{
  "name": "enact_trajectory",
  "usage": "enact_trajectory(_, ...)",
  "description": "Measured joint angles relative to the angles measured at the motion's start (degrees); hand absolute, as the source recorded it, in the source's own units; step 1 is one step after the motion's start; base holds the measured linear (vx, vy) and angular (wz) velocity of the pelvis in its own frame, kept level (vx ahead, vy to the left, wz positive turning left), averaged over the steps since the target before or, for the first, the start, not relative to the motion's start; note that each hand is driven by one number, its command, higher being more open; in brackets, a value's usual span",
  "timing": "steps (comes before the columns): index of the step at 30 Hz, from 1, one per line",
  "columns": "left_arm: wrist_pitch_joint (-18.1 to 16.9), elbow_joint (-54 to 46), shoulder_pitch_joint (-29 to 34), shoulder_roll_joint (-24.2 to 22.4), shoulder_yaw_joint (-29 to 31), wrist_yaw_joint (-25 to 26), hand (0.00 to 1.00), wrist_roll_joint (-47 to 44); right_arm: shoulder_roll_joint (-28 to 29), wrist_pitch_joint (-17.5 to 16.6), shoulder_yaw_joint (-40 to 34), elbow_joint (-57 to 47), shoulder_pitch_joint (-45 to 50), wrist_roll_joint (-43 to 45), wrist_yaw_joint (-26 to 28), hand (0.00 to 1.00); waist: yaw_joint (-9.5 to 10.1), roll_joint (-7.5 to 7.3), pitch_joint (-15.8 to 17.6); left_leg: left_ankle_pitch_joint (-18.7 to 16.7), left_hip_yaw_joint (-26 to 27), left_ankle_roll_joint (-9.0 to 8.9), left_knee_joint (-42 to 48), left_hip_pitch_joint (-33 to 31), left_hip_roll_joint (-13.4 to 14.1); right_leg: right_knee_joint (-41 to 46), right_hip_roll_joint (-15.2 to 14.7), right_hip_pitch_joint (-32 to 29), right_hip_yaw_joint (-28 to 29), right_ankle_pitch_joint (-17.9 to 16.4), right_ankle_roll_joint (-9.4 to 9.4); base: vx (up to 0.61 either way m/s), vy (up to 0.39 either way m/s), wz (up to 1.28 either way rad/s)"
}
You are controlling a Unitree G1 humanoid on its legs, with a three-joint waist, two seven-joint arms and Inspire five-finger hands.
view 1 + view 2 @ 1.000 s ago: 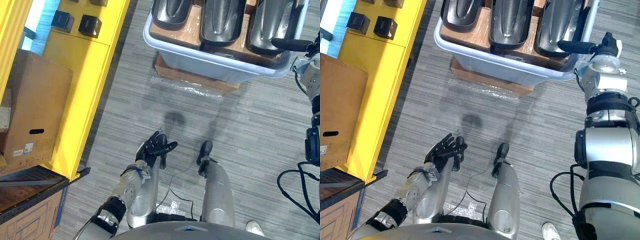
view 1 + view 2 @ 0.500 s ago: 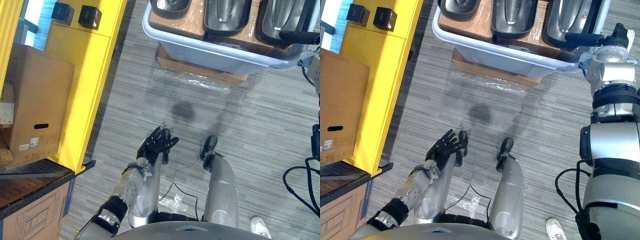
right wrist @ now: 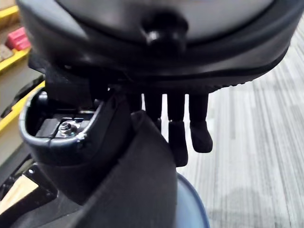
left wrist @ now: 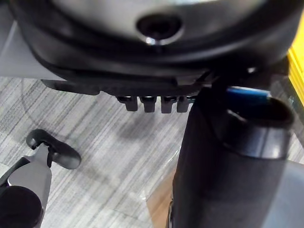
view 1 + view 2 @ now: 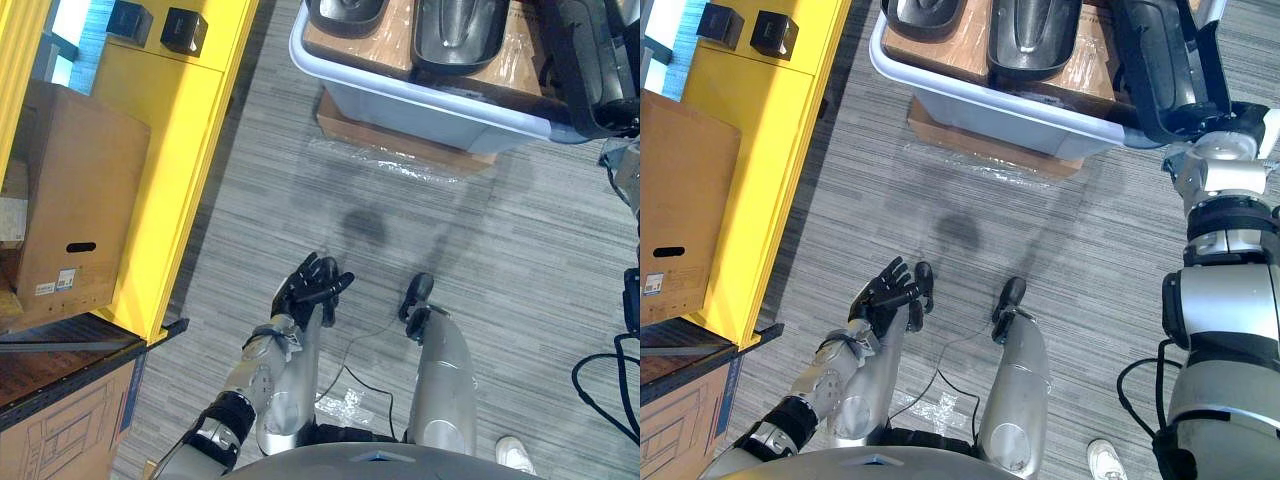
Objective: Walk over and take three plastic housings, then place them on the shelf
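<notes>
Housing (image 5: 1155, 60) clasped in right hand (image 3: 176, 124) fingers, wrist view; left hand (image 5: 305, 293) fingers spread.

Open carpet (image 5: 400, 230) ahead, yellow shelf (image 5: 170, 150) left (box (image 5: 75, 200) inside), grey bin (image 5: 430, 105) beyond

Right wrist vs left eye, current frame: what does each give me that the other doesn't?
Right wrist view: right hand fingers curled behind the held plastic housing, and the thumb's hollow inside with a screw. Left eye view: open left hand, two more housings in the grey bin, cardboard box. Both: the held housing, striped grey floor.
</notes>
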Motion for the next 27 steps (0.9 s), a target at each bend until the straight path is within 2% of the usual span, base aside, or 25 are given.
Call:
enact_trajectory(4, -0.84, -0.17, 0.07, -0.12, -0.02, -0.8, 1.0, -4.37, 1.6, -2.22, -2.9, -0.24, 2.31, 1.86, -4.53, 0.0, 0.41, -0.01, 0.0, 0.03, 0.14, 0.02, 0.28, 0.17, 0.1, 0.1, 0.04, 0.07, 0.03, -0.03, 0.04, 0.0, 0.0, 0.0)
enact_trajectory(7, -1.01, -0.42, 0.19, -0.16, -0.02, -0.69, 1.0, -5.3, 1.84, -5.59, -5.15, -0.61, 4.11, 1.78, -4.85, 0.0, 0.43, -0.01, 0.0, 0.03, 0.15, 0.04, 0.36, 0.44, 0.12, 0.12, 0.04, 0.37, 0.01, -0.02, 0.05, 0.0, 0.0, 0.0)
enact_trajectory(10, -0.93, -1.55, 1.15, -0.29, -0.04, -0.54, 1.0, -5.29, 1.87, -7.54, -7.35, -0.61, 5.05, 1.63, -6.06, 0.0, 0.26, -0.03, 0.01, 0.03, 0.1, 0.04, 0.32, 1.21, 0.21, -0.1, 0.17, 1.24, -0.09, -0.02, 0.06, 0.0, 0.0, 0.0)
enact_trajectory(13, -1.0, -4.07, 3.53, -0.59, 0.0, 0.11, 1.0, -5.3, 2.4, -12.59, -11.43, -2.71, 7.32, 0.36, -6.68, 0.0, -0.62, -0.13, 0.07, 0.03, 0.18, 0.03, -0.4, 3.21, 0.27, -1.16, 0.54, 3.32, -0.31, 0.18, 0.34, 0.01, -0.004, -0.02)
enact_trajectory(14, -1.01, -4.56, 3.89, -0.65, 0.0, 0.44, 1.0, -5.29, 2.61, -13.24, -12.3, -3.74, 7.78, -1.11, -6.92, 0.0, -0.71, -0.14, 0.07, 0.09, 0.31, -0.02, -0.76, 3.82, 0.29, -1.7, 0.68, 3.9, -0.28, 0.32, 0.54, 0.02, -0.009, -0.1)
enact_trajectory(15, -1.13, -6.0, 4.93, -0.65, 0.34, 1.11, 1.0, -5.26, 2.79, -15.61, -13.36, -6.93, 9.44, -3.87, -7.37, 0.0, -1.06, -0.18, 0.09, 0.35, 0.56, -0.14, -1.96, 5.68, 0.37, -2.9, 1.01, 5.62, -0.31, 0.57, 0.93, 0.02, -0.006, -0.07)
enact_trajectory(17, -1.55, -7.38, 5.69, -0.6, 1.13, 1.6, 1.0, -5.22, 2.81, -17.66, -13.94, -9.79, 10.47, -6.29, -7.42, 0.0, -1.76, -0.34, 0.1, 0.83, 0.55, -0.32, -3.6, 7.65, 0.25, -4.21, 1.15, 7.55, -0.72, 0.8, 1.2, 0.04, -0.013, 0.0)
enact_trajectory(19, -2.15, -9.9, 6.55, -0.27, 2.79, 2.15, 1.0, -5.21, 3.1, -19.78, -15.14, -13.39, 11.79, -8.97, -7.5, 0.0, -2.3, -0.95, 0.11, 1.62, 0.5, -0.7, -5.86, 10.28, 0.21, -6.22, 1.73, 10.03, -0.96, 1.28, 1.29, 0.06, -0.027, 0.02)
enact_trajectory(22, -2.33, -17.92, 8.67, 2.5, 5.46, 3.69, 1.0, -3.78, 6.14, -24.11, -19.48, -18.53, 15.71, -12.35, -7.96, 0.0, -3.76, -3.5, 0.07, 3.67, -0.31, -1.6, -11.31, 15.36, 0.26, -11.13, 3.29, 15.4, -2.11, 2.89, 0.83, 0.11, -0.044, 0.11)
enact_trajectory(23, -2.32, -20.67, 9.52, 3.29, 6.04, 3.99, 1.0, -2.69, 7.13, -24.58, -20.98, -20.11, 17.39, -13.81, -8.38, 0.0, -4.3, -4.2, -0.06, 4.47, -0.49, -1.76, -13.56, 17.45, 0.19, -13.61, 3.9, 17.79, -2.52, 3.75, 1.03, 0.11, -0.019, 0.07)
enact_trajectory(26, -2.33, -24.71, 10.9, 3.87, 7.19, 4.02, 1.0, -2.46, 8.93, -25.29, -22.97, -23.18, 20.62, -16.24, -9.32, 0.0, -5.04, -5.09, -0.63, 5.37, -0.57, -1.86, -16.62, 20.43, -0.12, -16.98, 4.49, 20.97, -3.08, 4.78, 1.12, 0.09, 0.011, 0.06)
enact_trajectory(27, -2.33, -28.29, 11.52, 3.91, 8.55, 4.02, 1.0, -0.18, 11.38, -26.13, -24.73, -27.99, 25.32, -17.2, -9.86, 0.0, -5.26, -6.05, -2.63, 6.11, -0.35, -1.98, -19.02, 21.52, -0.23, -19.83, 5.08, 22.16, -3.12, 5.78, 1.36, 0.11, 0.011, -0.04)
